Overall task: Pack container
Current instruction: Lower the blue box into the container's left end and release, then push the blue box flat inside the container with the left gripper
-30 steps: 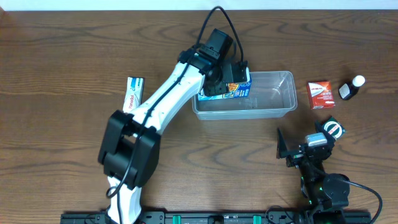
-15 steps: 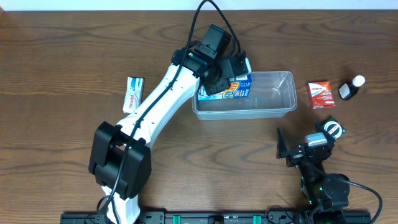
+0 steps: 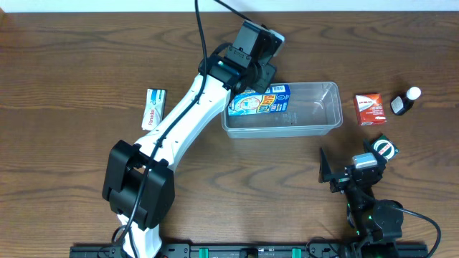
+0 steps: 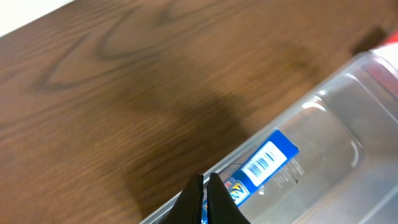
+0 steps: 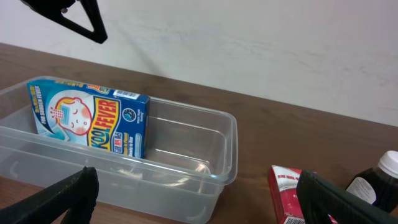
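Observation:
The clear plastic container (image 3: 315,115) stands right of centre on the table. A blue box (image 3: 259,102) stands on its long edge in the tub's left end, against the far wall; the right wrist view shows the box (image 5: 93,121) and the tub's rim (image 5: 231,127). My left gripper (image 3: 247,80) hovers above the tub's back left corner. Its fingers (image 4: 204,199) are shut with nothing between them, above the blue box (image 4: 267,163). My right gripper (image 3: 351,172) rests near the front edge, open (image 5: 202,205) and empty.
A red box (image 3: 370,109) and a dark bottle with a white cap (image 3: 405,102) sit right of the tub. A white, long carton (image 3: 153,107) lies to the left, beside the left arm.
The left gripper has closed empty and risen up and back from the tub. The blue box stays inside, now uncovered. The right arm has not moved.

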Action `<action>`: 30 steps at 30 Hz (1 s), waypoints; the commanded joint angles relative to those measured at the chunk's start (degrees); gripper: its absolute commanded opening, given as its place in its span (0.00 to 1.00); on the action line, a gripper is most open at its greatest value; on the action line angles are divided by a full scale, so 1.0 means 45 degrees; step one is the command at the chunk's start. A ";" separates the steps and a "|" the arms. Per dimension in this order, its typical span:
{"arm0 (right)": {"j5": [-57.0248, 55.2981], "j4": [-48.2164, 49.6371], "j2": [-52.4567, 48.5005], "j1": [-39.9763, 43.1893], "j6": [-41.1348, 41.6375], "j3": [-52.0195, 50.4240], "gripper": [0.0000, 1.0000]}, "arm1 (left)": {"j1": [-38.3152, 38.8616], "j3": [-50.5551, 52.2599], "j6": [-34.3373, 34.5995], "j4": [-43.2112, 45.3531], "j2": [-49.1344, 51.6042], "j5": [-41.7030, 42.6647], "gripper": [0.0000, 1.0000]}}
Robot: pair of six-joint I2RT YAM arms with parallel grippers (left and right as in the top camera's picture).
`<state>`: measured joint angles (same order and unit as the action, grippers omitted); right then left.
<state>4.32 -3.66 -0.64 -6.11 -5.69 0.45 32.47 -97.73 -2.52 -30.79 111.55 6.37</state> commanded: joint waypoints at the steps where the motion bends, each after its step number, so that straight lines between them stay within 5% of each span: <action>1: 0.0044 -0.0049 0.0049 0.0199 -0.0175 -0.0029 0.99 | -0.0010 0.0073 0.1642 -0.0068 0.0267 -0.0806 0.06; 21: 0.0044 -0.0049 0.0049 0.0199 -0.0175 -0.0029 0.99 | -0.0005 0.0073 0.3172 -0.1156 0.1180 -0.0763 0.06; 30: 0.0044 -0.0049 0.0049 0.0199 -0.0175 -0.0029 0.99 | 0.0029 0.0073 0.3429 -0.3123 0.1175 0.0155 0.06</action>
<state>4.32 -3.66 -0.64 -6.11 -5.69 0.45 32.47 -97.73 11.18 -43.24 116.64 5.63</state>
